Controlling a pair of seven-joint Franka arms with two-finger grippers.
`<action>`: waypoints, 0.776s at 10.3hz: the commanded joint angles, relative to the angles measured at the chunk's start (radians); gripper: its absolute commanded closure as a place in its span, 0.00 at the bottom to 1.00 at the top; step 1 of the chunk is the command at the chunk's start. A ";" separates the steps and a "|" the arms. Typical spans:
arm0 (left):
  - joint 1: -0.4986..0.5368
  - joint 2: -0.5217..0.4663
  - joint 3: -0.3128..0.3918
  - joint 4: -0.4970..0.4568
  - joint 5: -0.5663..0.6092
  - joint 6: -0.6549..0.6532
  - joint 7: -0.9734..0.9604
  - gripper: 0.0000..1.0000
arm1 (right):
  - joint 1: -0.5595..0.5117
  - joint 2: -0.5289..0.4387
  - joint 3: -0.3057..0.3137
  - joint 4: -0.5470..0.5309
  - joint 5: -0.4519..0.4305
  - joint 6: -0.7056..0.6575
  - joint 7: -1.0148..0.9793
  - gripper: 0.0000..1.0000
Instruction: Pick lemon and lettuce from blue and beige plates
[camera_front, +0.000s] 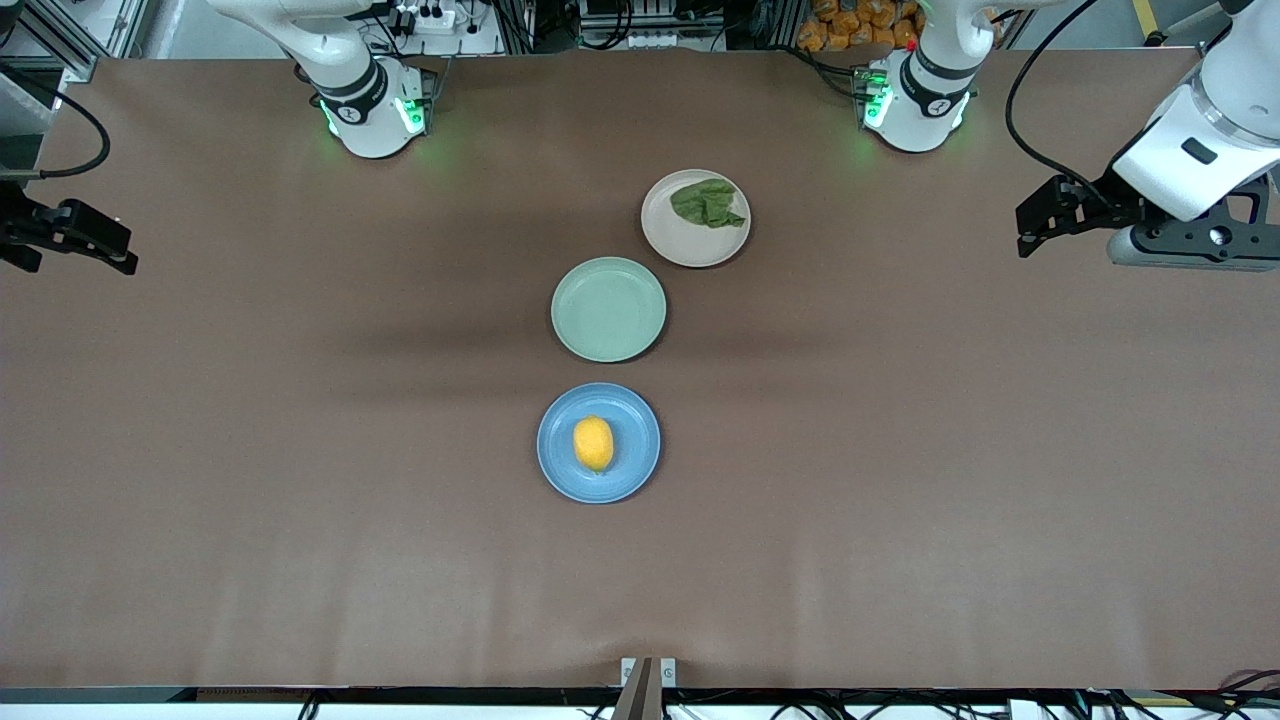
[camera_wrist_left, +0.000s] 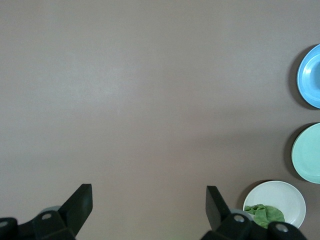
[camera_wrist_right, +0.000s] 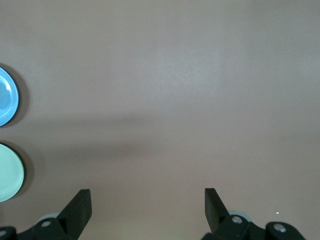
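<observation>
Both arms wait at the table's ends, left gripper (camera_wrist_left: 145, 210) and right gripper (camera_wrist_right: 145, 210) spread wide for grasping. Lemon (camera_front: 593, 443) sits on the blue plate (camera_front: 640, 470), lettuce (camera_front: 708, 203) on the beige plate (camera_front: 680, 248).

Front view: high, facing the arm bases. Wrist views: high, looking down; both share the green plate (camera_wrist_left: 309, 152) and bench (camera_front: 300, 450).

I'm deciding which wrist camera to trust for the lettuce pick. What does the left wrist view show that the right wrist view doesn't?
Only the left wrist view shows the beige plate with the lettuce on it, plus the open left gripper. Only the right wrist view shows the open right gripper. Both catch the edges of the blue plate and green plate on the brown table; neither shows the lemon.
</observation>
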 joint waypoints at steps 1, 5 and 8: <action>0.012 0.008 -0.007 0.024 -0.021 -0.023 0.041 0.00 | -0.028 0.006 0.018 0.013 0.033 -0.001 0.006 0.00; 0.012 0.011 -0.007 0.024 -0.013 -0.023 0.043 0.00 | -0.056 0.006 0.021 0.013 0.108 -0.008 0.000 0.00; 0.012 0.020 -0.007 0.024 -0.010 -0.023 0.043 0.00 | -0.052 0.006 0.018 0.013 0.096 -0.009 -0.012 0.00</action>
